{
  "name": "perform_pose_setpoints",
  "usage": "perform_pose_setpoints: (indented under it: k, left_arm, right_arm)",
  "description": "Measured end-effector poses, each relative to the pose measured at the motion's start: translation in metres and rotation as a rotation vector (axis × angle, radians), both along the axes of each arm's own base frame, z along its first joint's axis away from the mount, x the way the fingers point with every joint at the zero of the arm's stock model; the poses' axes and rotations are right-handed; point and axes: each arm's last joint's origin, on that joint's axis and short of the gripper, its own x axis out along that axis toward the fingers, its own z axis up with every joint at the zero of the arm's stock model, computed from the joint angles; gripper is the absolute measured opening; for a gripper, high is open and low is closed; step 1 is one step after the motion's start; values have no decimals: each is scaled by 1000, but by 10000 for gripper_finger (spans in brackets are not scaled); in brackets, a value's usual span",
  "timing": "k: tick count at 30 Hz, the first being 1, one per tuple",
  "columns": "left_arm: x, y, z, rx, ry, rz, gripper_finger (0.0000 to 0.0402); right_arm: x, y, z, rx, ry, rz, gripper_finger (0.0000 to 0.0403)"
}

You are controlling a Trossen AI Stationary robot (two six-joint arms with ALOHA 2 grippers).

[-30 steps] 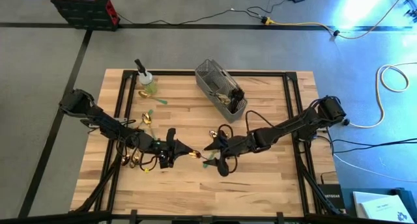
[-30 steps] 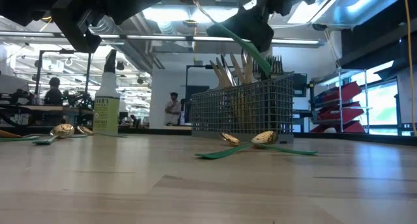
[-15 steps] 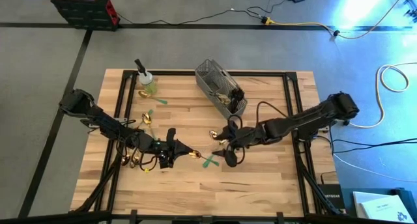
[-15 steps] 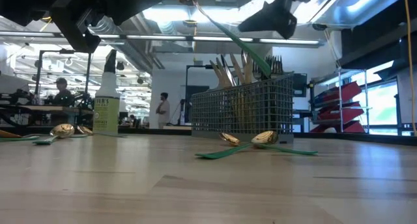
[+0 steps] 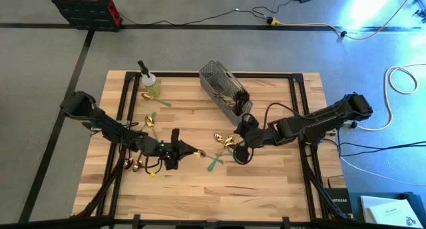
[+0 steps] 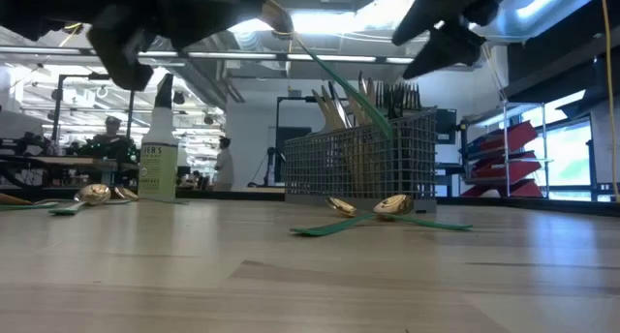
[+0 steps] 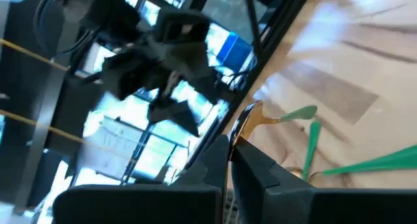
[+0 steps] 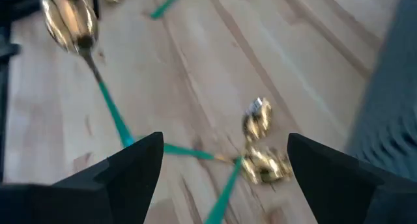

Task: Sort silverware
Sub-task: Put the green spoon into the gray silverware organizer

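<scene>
The spoon [image 5: 200,156] in play has a gold bowl and a green handle. It's pinched at the bowel end by the left gripper [image 5: 181,150], held clear of the table [image 5: 266,189] near mid-board, handle slanting down and away toward the right arm. The left jaws are fully shut on it; the left wrist view shows gold metal squeezed between the dark fingers [image 7: 257,165].

The right gripper [image 5: 241,149] hangs just beside the handle tip w/ jaws spread wide and nothing in them. It sits apart from the spoon, over two more green-handled spoons [image 5: 223,141] lying crossed on the wood.

Step in hand looks like a hand-over or reposition of the held spoon between the arms, though motion blur in the wrist views makes this a guess. Next move prob. calls for the left gripper to carry the spoon to the caddy [image 5: 226,92] behind, which already holds several pieces.

Other silverware: a gold cluster [image 5: 136,164] at the left edge under the left arm, and one spoon [image 5: 150,120] nearer the bottle [image 5: 149,82].
</scene>
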Motion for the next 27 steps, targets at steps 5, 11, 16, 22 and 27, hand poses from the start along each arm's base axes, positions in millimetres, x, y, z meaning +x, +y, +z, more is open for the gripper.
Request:
perform_pose_setpoints:
  k: [5, 11, 16, 22, 27]
  left_arm:
    - [2, 1, 15, 17, 55, 14, 0]
    - [8, 14, 41, 23, 204, 76, 0]
    - [17, 34, 65, 81, 318, 160, 0]
    - [25, 51, 111, 126, 337, 217, 0]
    - [27, 66, 150, 128, 326, 255, 0]
  right_arm:
    - [-14, -3, -11, 48, 168, -93, 309]
    - [-30, 3, -17, 20, 285, -156, 309]
    - [-36, 17, -16, -10, 258, -165, 309]
    - [-45, 36, -15, -64, 178, -194, 309]
    - [-53, 51, -15, -126, 78, -224, 309]
